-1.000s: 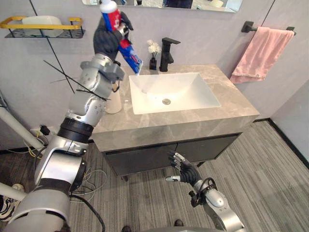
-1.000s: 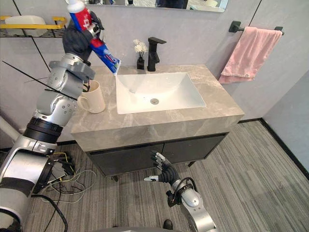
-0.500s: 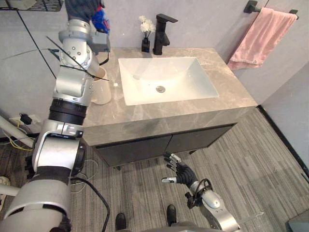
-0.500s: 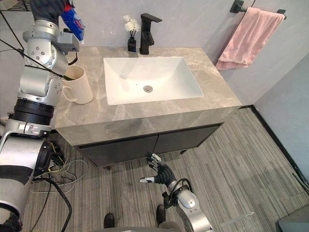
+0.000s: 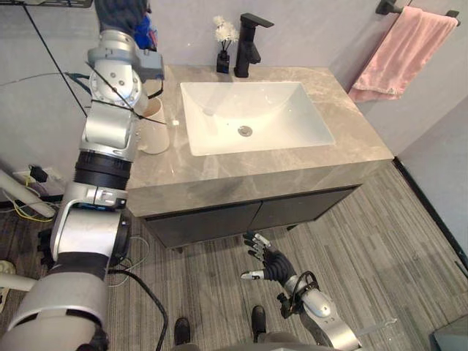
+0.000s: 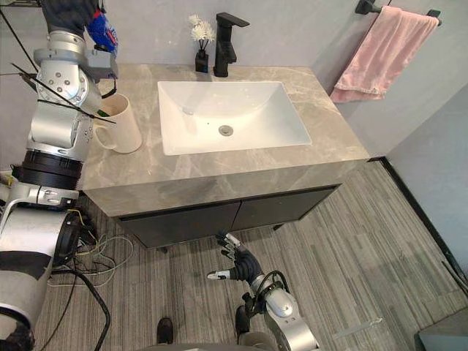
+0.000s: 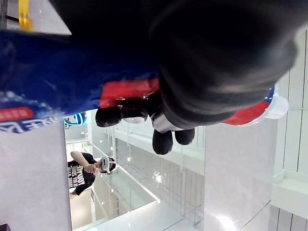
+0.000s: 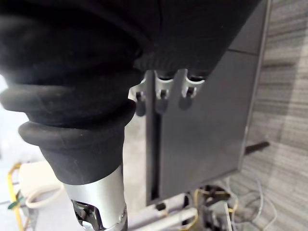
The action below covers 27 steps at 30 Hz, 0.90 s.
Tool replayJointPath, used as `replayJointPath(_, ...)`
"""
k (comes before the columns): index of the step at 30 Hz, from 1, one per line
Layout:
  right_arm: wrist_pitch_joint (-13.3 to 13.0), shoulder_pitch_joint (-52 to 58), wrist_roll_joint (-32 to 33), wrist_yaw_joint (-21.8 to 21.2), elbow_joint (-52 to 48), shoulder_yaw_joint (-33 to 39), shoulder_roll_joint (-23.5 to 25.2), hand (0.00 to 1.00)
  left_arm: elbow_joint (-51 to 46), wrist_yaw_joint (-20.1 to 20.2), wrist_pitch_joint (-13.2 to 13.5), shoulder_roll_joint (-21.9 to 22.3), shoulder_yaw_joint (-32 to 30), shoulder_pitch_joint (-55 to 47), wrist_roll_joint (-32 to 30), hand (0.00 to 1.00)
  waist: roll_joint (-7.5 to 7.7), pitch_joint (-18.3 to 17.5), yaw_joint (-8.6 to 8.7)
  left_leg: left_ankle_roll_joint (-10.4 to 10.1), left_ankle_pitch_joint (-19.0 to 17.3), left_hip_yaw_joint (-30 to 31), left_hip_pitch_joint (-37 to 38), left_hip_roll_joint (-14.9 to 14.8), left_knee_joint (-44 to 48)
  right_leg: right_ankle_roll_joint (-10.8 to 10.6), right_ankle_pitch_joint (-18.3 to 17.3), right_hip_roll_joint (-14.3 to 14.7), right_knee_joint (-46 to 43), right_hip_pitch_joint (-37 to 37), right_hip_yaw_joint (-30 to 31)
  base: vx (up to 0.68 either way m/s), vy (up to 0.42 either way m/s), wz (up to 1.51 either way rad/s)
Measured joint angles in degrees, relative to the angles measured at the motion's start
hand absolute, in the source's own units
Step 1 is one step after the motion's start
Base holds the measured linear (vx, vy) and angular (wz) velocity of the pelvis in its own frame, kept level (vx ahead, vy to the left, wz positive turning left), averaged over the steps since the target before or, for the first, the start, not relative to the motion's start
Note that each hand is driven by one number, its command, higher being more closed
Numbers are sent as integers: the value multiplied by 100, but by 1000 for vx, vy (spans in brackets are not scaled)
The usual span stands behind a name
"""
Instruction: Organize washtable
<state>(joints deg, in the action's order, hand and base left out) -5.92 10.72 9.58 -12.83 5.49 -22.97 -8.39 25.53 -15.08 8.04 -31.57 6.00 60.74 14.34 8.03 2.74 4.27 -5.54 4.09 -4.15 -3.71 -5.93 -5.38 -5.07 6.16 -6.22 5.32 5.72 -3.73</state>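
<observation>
My left hand (image 5: 121,11) is raised by the wall at the counter's back left, above a cream mug (image 6: 121,126). It is shut on a blue and red toothpaste tube (image 6: 102,29). In the left wrist view its dark-tipped fingers (image 7: 166,139) curl round the tube (image 7: 72,77), whose white cap (image 7: 278,107) sticks out past the hand. My right hand (image 5: 267,265) hangs low in front of the cabinet, fingers spread and holding nothing. Its fingers (image 8: 161,89) show against the dark cabinet door.
The grey marble counter (image 5: 219,172) holds a white basin (image 5: 256,110), a black faucet (image 5: 248,44) and a small dark vase of white flowers (image 5: 223,33). A pink towel (image 5: 406,51) hangs on the right wall. Dark cabinet doors (image 5: 241,216) stand below. The mirror reflects a person (image 7: 89,171).
The camera has tilted down, so the whole scene sits higher and nearer. My left hand still holds the tube, which now hangs closer over the mug. The right hand has barely moved.
</observation>
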Motion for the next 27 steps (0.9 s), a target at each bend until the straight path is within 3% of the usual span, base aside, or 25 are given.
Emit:
replayJointPath(12,-2,-9,2,8,-1,0,-9,0,1,-2,-32,8,-20,-344,-67,100,30,100,-53,0,3,81,-56,-1,0,14,-9,1,0,9,-80,-6,-2,3)
replayJointPath(18,-13,-10,-9,8,-4,-4,-4,0,6,0,-67,64,-40,-360,-105,100,164,192,-67,0,3,91,-122,-1,1,14,-9,1,-1,65,-87,-2,0,1)
replayJointPath(27,-23,-31,-12,17,-24,1,11,0,5,-13,-35,119,-206,-356,-104,100,230,250,-92,-2,0,99,-184,-5,2,16,-10,3,-1,124,-93,-4,-1,0)
